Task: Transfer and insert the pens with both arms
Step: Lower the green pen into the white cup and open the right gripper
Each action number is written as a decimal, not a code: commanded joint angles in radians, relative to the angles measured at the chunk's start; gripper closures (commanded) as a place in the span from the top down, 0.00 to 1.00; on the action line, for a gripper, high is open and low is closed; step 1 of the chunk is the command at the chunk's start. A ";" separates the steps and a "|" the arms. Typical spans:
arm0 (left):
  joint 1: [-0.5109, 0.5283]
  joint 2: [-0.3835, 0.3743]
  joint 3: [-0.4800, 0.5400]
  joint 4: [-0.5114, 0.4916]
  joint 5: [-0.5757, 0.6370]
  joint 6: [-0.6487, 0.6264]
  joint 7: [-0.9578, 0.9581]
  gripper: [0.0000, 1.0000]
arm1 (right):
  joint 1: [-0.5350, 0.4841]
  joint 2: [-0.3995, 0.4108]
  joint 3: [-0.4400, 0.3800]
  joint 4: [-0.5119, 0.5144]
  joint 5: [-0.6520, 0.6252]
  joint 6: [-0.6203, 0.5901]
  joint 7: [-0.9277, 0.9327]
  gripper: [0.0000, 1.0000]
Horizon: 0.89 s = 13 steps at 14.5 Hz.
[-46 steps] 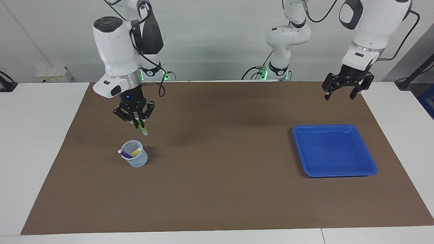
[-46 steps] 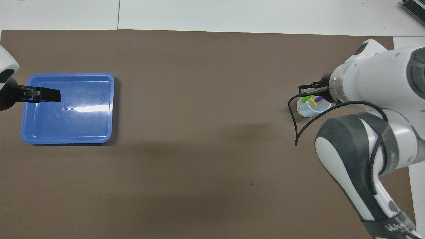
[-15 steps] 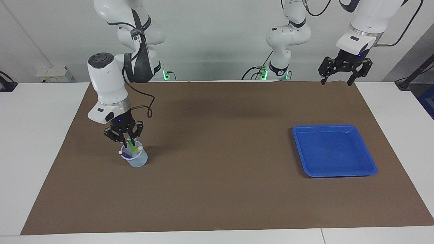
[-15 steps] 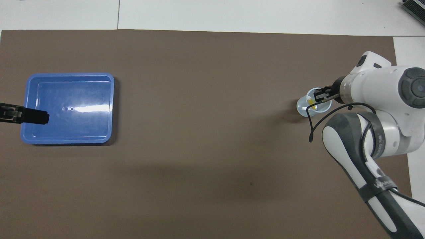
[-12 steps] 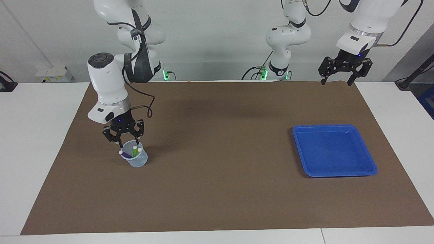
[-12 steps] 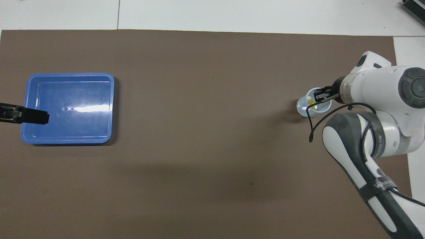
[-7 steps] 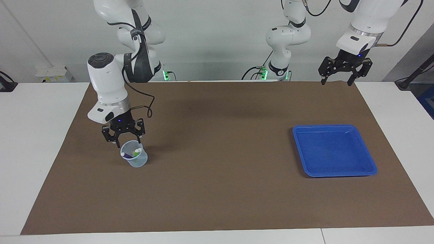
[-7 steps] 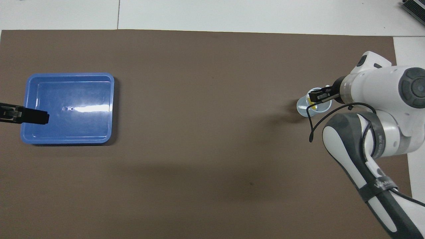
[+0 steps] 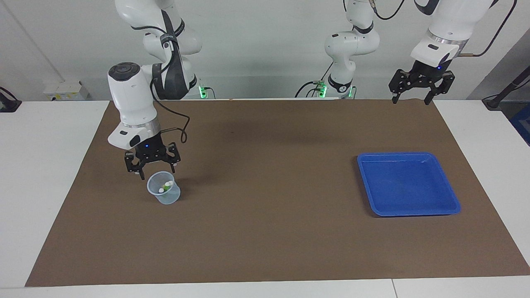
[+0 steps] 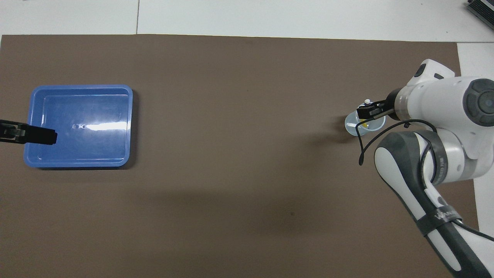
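A clear plastic cup (image 9: 164, 193) stands on the brown mat toward the right arm's end of the table. The pens are inside it: the green pen (image 9: 166, 187) and pale cap ends show at its mouth, and a bit of yellow pen (image 10: 364, 124) shows from above. My right gripper (image 9: 153, 169) hovers just over the cup's rim, open and holding nothing. In the overhead view the right gripper (image 10: 369, 111) covers part of the cup (image 10: 354, 125). My left gripper (image 9: 414, 97) waits, raised high and open, holding nothing.
A blue tray (image 9: 408, 186) with nothing in it lies on the mat toward the left arm's end. From above, the left gripper (image 10: 44, 136) overlaps the blue tray's (image 10: 85, 112) edge. Bare brown mat spans between cup and tray.
My right gripper has opened and let go of the green pen, which dropped into the cup. The gripper is now lower than before. The left arm has moved a little.
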<state>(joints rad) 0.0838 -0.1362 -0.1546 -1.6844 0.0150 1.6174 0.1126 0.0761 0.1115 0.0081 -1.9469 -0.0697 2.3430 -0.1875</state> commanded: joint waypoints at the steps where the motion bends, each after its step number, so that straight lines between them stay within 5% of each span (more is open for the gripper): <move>1: 0.001 -0.029 0.003 -0.031 0.009 -0.001 0.012 1.00 | -0.007 -0.004 0.006 0.034 -0.004 -0.008 -0.007 1.00; 13: 0.001 -0.029 0.003 -0.031 0.009 -0.001 0.012 1.00 | -0.019 -0.119 0.007 0.077 -0.001 -0.264 0.010 1.00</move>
<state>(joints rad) 0.0838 -0.1362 -0.1546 -1.6844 0.0150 1.6173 0.1126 0.0729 0.0211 0.0077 -1.8802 -0.0696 2.1363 -0.1863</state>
